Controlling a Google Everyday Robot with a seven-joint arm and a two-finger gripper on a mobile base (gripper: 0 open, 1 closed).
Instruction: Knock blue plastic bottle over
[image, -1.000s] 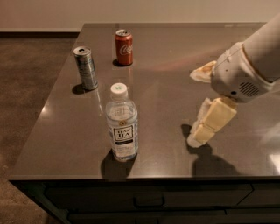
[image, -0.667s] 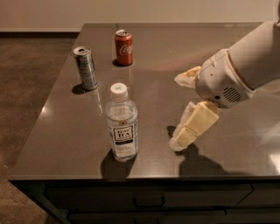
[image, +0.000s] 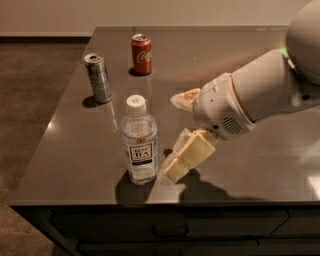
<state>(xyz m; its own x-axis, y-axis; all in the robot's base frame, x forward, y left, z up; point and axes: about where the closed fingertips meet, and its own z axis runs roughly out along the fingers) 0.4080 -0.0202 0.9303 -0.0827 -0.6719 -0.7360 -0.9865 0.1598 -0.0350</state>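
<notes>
Risk of merely shoving the blue plastic bottle (image: 140, 145) along the table (image: 60, 150) rather than tipping it, if struck low near the base by the gripper (image: 174, 136). Once down, could roll off the near edge, being close to it. Little danger to the red can (image: 141, 47) or the silver can (image: 98, 77), both well apart towards the back. As for the gripper: just beside the bottle, spread wide, holding nothing, with the lower finger (image: 186, 157) perhaps touching the bottle's lower half, hard to tell. As for the bottle: upright near the table's front edge, long axis vertical, cap pointing up, label towards the camera.
</notes>
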